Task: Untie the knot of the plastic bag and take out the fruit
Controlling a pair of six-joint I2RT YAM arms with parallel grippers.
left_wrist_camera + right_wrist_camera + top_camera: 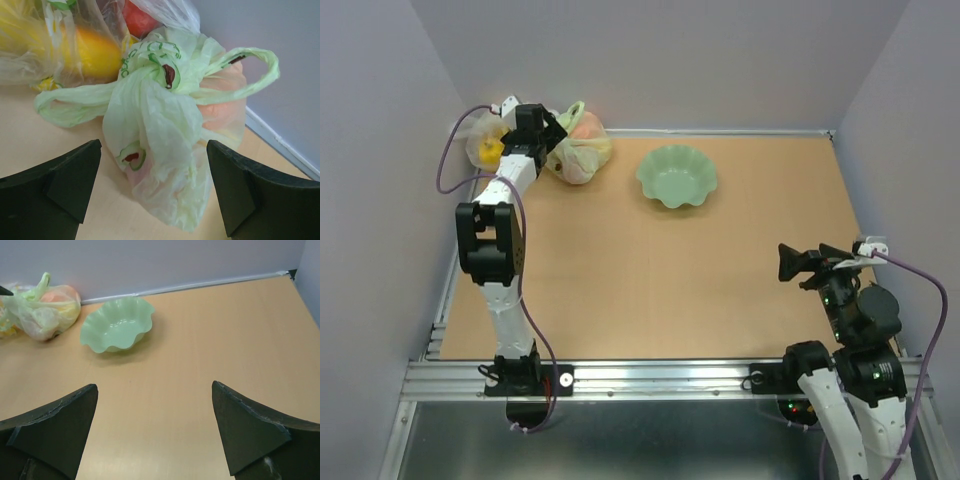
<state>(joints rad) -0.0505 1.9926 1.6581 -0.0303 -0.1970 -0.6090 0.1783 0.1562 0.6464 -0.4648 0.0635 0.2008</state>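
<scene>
The pale green plastic bag (165,130) lies at the table's far left, by the back wall (578,148). Its knot (167,70) is tied, with handle loops spread to both sides. Orange fruit (222,107) shows through the film; the other fruit is only faintly visible. My left gripper (154,185) is open, its fingers on either side of the bag's near end, not touching it; it also shows in the top view (542,130). My right gripper (798,262) is open and empty, well above the table at the near right (155,430). The bag also shows in the right wrist view (45,307).
A clear whitish bag (70,45) with yellow and red items lies against the green bag's left side (485,148). A pale green scalloped bowl (677,176) stands right of the bags (117,330). Walls close the back and both sides.
</scene>
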